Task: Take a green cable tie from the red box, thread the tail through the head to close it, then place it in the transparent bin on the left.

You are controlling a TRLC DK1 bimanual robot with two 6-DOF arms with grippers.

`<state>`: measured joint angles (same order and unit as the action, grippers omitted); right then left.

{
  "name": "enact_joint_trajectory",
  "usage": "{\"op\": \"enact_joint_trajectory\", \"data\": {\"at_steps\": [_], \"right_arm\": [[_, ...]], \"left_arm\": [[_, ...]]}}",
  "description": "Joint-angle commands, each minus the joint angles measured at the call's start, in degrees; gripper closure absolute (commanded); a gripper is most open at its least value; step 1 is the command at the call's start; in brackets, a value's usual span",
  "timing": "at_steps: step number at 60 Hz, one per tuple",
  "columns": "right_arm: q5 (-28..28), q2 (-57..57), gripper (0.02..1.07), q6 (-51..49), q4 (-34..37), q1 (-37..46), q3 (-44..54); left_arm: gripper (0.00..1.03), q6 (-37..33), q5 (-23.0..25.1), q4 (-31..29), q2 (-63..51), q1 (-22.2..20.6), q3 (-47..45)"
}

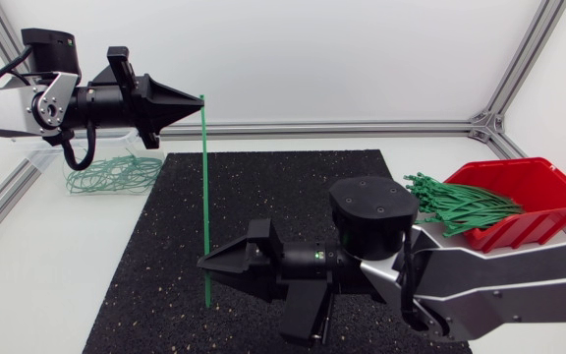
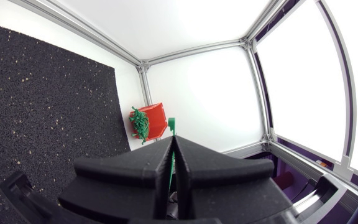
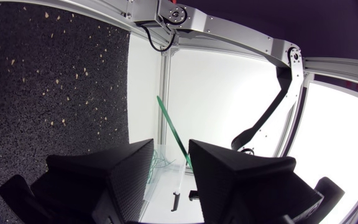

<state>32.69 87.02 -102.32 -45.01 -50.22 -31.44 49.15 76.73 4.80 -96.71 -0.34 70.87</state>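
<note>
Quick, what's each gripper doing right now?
Left gripper: shut on the green cable tie.
Right gripper: open; the tie passes between its jaws.

The mat [image 1: 165, 246] is seen as rough, matt black granulate flecked with pale specks. The tie [image 1: 205, 187] is made of smooth green plastic. The box [image 1: 548, 187] is moulded in glossy red plastic, the bin [image 1: 37, 162] in clear plastic. The left gripper [image 1: 197, 102] and right gripper [image 1: 204, 264] are finished in matt black, the arm links [image 1: 499, 280] in satin silver metal. The table [image 1: 430, 162] is surfaced smooth and white.
</note>
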Motion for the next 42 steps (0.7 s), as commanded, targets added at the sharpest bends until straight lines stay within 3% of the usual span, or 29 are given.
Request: {"op": "enact_joint_trajectory", "data": {"at_steps": [1,42], "right_arm": [[0.80,1.57,0.62,-1.92,-1.74,0.47,-0.73],[1.24,1.66,0.62,-4.46,-6.05,1.00,3.23]], "left_arm": [[1.00,1.22,1.41,0.04,-0.94,-0.19,1.46],[1.00,1.22,1.41,0.30,-1.03,-0.10,1.55]]}}
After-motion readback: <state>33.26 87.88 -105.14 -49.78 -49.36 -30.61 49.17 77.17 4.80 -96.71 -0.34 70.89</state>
